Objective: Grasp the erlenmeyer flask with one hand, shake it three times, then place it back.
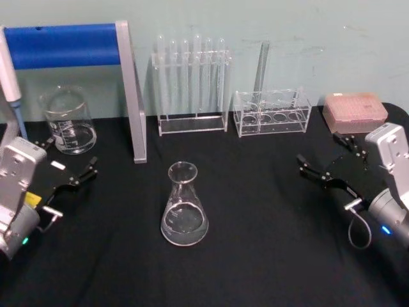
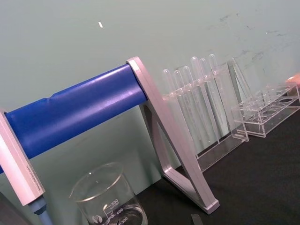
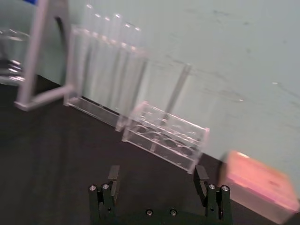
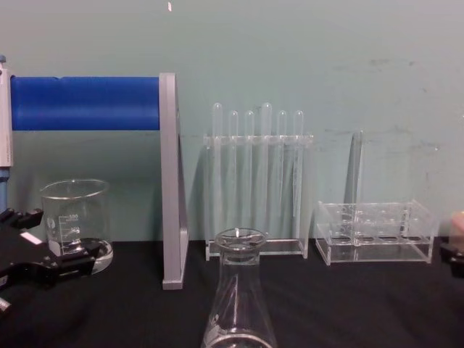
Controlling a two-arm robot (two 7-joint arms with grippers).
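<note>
Well apart: erlenmeyer flask (image 1: 184, 204), right end effector (image 1: 319, 151).

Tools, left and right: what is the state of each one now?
Left tool: open, holding nothing.
Right tool: open, holding nothing.

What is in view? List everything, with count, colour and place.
erlenmeyer flask: 1, clear, upright, table centre
beaker: 1, clear, back left
stand: 1, grey with blue bar, back left
pipette: 1, white with blue tip, left edge
tall rack: 1, clear, holding six test tubes, back centre
low rack: 1, clear, right of tall rack
box: 1, pink, back right
table: 1, black
left tool: 1, black, open, left of flask
right tool: 1, black, open, right of flask
</note>
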